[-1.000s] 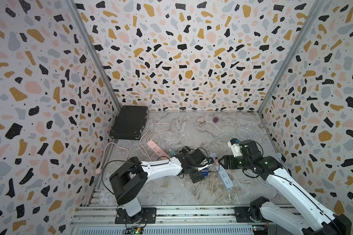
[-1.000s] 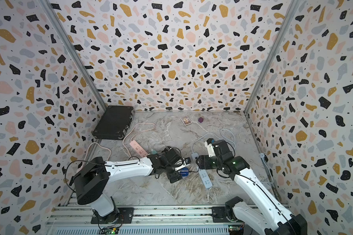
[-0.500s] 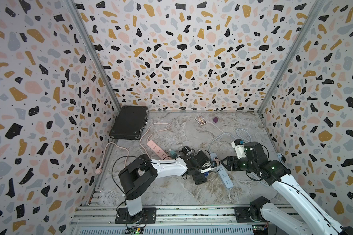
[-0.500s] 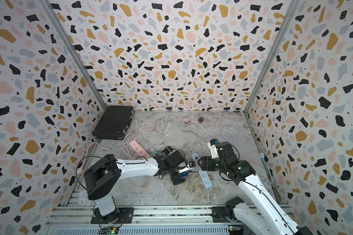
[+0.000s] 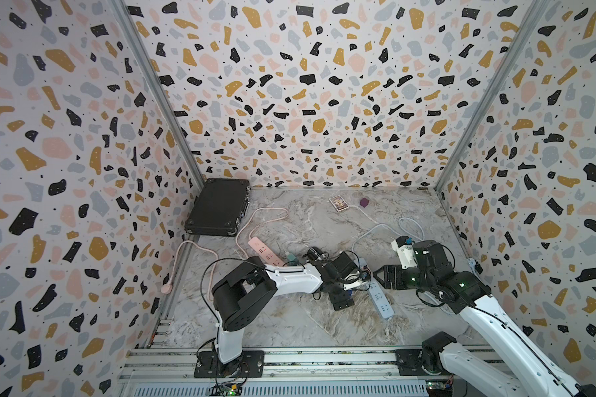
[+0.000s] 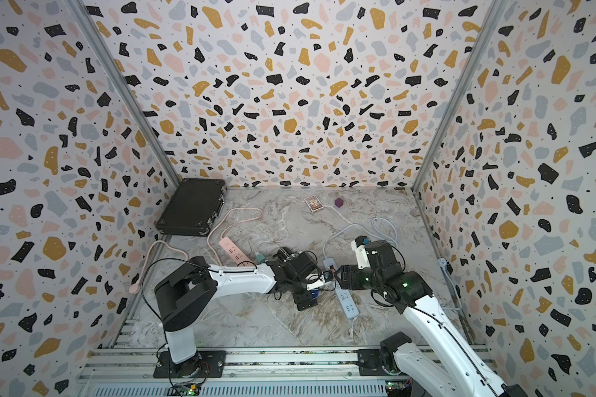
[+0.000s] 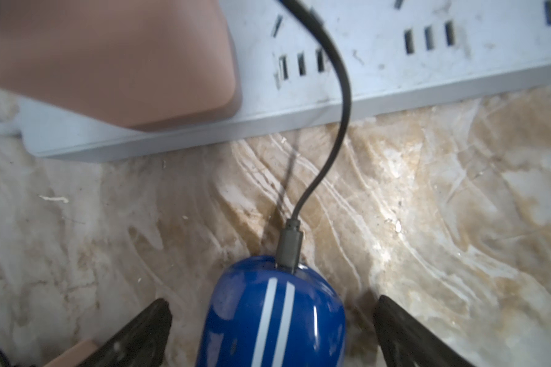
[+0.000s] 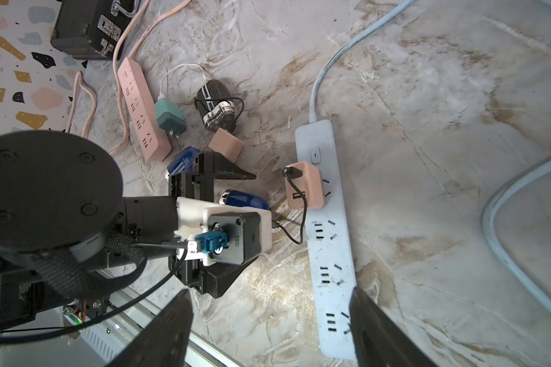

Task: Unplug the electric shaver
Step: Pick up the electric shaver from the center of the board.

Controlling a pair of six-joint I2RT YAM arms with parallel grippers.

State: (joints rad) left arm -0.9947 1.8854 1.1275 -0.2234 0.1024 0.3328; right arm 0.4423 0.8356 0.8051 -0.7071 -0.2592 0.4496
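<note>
A blue electric shaver (image 7: 274,317) with two white stripes lies on the marble floor between the fingers of my left gripper (image 7: 272,300). That gripper is open, with a gap on each side of the shaver. A black cable (image 7: 341,105) is plugged into the shaver's end through a small connector (image 7: 288,248). It runs up to a pink adapter (image 8: 304,190) seated in the light-blue power strip (image 5: 381,299). My right gripper (image 8: 271,295) hangs open and empty just right of the strip, above its near end.
A pink power strip (image 5: 264,251), a teal adapter (image 8: 169,116), a black shaver (image 8: 217,106), a loose pink adapter (image 8: 226,145) and a second blue shaver (image 8: 183,160) crowd the left gripper. A black case (image 5: 219,208) sits at the back left; a card box (image 5: 339,203) and a purple cube (image 5: 364,202) at the back.
My left arm has reached further right, bringing its open gripper round the blue shaver beside the light-blue strip. The right arm has hardly moved.
</note>
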